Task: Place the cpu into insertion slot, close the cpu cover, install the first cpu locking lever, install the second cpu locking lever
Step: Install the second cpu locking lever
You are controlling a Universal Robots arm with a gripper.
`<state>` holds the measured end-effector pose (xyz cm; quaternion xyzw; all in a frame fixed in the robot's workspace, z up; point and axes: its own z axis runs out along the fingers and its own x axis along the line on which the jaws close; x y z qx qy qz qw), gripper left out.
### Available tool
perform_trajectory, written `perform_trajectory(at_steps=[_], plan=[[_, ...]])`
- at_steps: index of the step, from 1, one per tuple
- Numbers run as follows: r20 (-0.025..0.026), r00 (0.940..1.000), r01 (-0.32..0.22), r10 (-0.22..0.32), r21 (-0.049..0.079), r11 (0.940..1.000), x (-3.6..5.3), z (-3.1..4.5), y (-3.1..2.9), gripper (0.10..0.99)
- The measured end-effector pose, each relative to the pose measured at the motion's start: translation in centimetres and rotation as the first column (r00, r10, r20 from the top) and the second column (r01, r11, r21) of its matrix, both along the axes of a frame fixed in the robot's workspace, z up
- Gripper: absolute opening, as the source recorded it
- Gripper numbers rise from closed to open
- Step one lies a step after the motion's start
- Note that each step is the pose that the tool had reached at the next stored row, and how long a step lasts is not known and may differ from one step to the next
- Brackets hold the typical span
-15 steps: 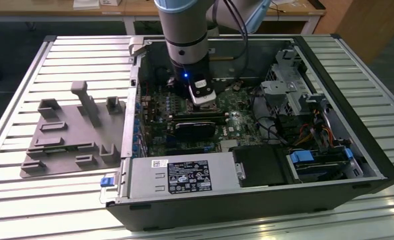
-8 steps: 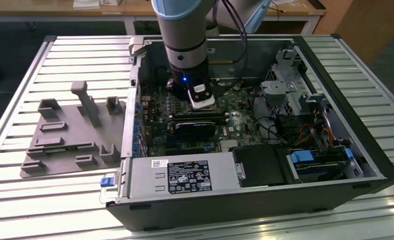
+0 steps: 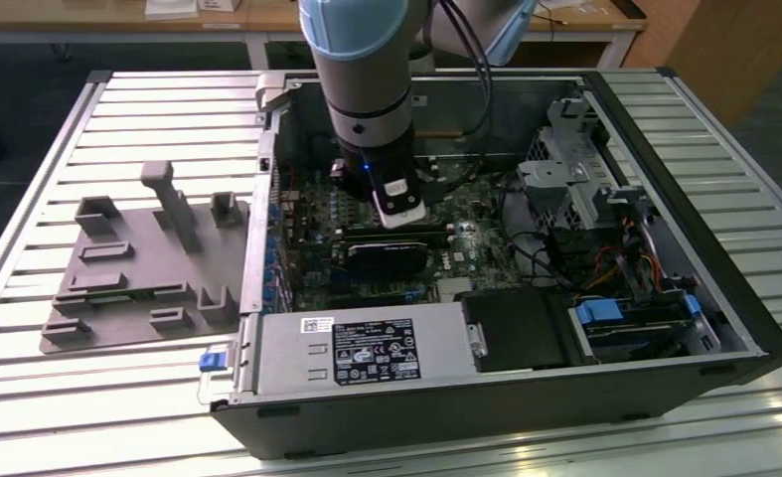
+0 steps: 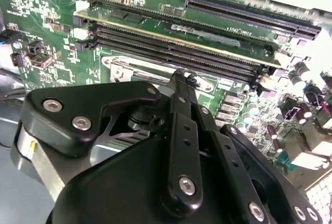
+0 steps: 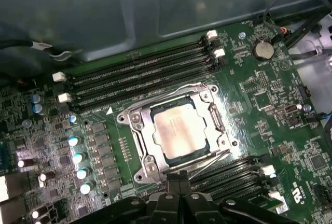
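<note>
In the first wrist view the cpu (image 5: pixel 179 133), a dull silvery square, lies in the insertion slot (image 5: pixel 171 105) on the green motherboard. The silvery cpu cover (image 5: pixel 139 125) lies flat around it. One thin wire lever (image 5: pixel 171 93) runs along one side of the socket, and another (image 5: pixel 210 157) runs along the opposite side. My gripper (image 5: pixel 179 176) is shut, its black fingertips together right at the socket's edge beside that second lever. Nothing shows between them. In the second wrist view the gripper (image 4: pixel 181 76) points at a corner of the cover (image 4: pixel 124 69). In the exterior view the gripper (image 3: pixel 404 214) reaches down into the open computer case.
Memory slots (image 5: pixel 140 76) flank the socket on both sides. A row of capacitors (image 5: pixel 78 156) stands nearby. In the exterior view a black block (image 3: pixel 391 253) sits just before the gripper, a power supply (image 3: pixel 351 353) lies at the case front, and a grey fixture plate (image 3: pixel 139 268) lies at the exterior view's left.
</note>
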<state>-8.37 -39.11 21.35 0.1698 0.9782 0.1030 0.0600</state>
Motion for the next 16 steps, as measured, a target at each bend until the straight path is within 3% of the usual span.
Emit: perform_trajectory(at_steps=[10,12,16], plan=[[0.0000,1.0000,0.000,0.000,0.019,0.9998,-0.51,-0.50,-0.59,0.106],[-0.0001,1.0000,0.000,0.000,0.030,0.9996,-0.55,-0.62,-0.69,0.106],[0.0000,1.0000,0.000,0.000,0.064,0.9979,-0.59,-0.74,-1.20,0.106]])
